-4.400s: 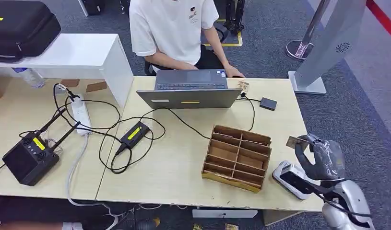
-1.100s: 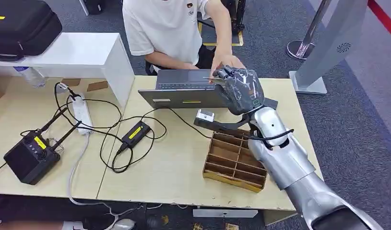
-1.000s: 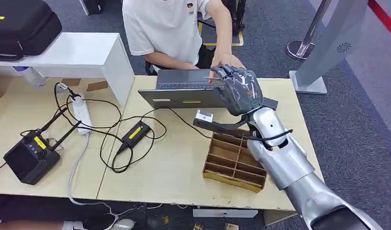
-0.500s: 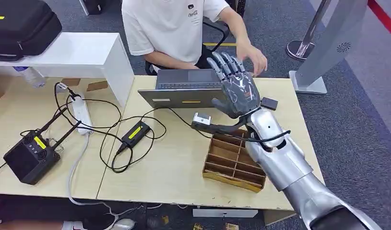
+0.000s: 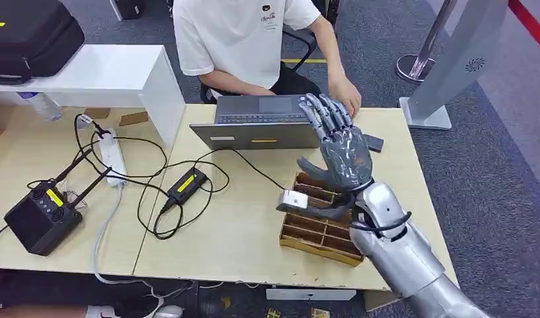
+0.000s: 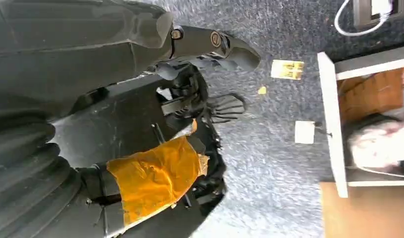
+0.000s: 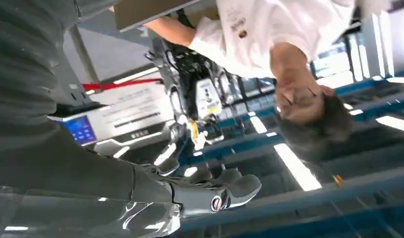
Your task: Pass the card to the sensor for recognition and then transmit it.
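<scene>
One robot hand (image 5: 340, 149), spread; one laptop (image 5: 264, 124).

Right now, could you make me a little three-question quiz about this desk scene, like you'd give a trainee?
1. True or false: the robot's right hand holds a card.
2. What lies directly under the silver right arm? A) the brown cardboard divider tray B) the black radio box with antennas C) the white power strip
3. Fill in: the person in the white T-shirt sits behind the open grey ______.

Key: 1 false, its fingers are spread with nothing in them; 2 A; 3 laptop.
</scene>
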Robot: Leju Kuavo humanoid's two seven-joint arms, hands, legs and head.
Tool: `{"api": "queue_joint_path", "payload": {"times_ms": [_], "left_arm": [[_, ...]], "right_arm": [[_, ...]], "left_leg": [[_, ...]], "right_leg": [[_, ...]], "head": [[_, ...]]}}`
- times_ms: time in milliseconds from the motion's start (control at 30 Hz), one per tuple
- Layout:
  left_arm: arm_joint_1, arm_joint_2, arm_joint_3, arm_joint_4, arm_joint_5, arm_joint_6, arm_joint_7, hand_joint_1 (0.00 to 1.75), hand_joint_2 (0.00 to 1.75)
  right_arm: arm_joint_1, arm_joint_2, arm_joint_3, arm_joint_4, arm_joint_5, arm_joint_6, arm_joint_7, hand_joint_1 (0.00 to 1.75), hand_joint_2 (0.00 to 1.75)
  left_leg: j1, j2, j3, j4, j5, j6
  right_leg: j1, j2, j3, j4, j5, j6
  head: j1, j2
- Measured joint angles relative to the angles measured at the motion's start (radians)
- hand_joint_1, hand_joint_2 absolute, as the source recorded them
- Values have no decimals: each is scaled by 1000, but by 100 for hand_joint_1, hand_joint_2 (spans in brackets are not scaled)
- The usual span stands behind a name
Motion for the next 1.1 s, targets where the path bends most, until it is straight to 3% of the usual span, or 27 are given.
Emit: {"api": "queue_joint_path", "payload": {"times_ms": [300,533,733,1100], "left_arm": [[39,30,61,0,27,-8,-44,0,175],[62,36,104,0,42,-7,-71,0,175],[79,36,144,0,46,-6,-93,0,175],[81,36,165,-1,45,-6,-94,0,175]], "right_arm": [[262,-117,-57,-281,22,-57,-44,0,175],[453,-133,-129,-388,-33,-61,-146,0,175],[620,-133,-137,-405,-79,-61,-206,0,175],[673,-133,-137,-405,-79,-61,-211,0,175]], "left_leg": [[0,0,0,0,0,0],[0,0,0,-1,0,0],[0,0,0,-1,-1,-1],[0,0,1,-1,0,-1]], "right_leg": [[0,0,0,0,0,0],[0,0,1,0,0,0],[0,0,0,0,-1,0],[0,0,1,0,0,0]], "head": [[0,0],[0,0],[0,0],[0,0]]}}
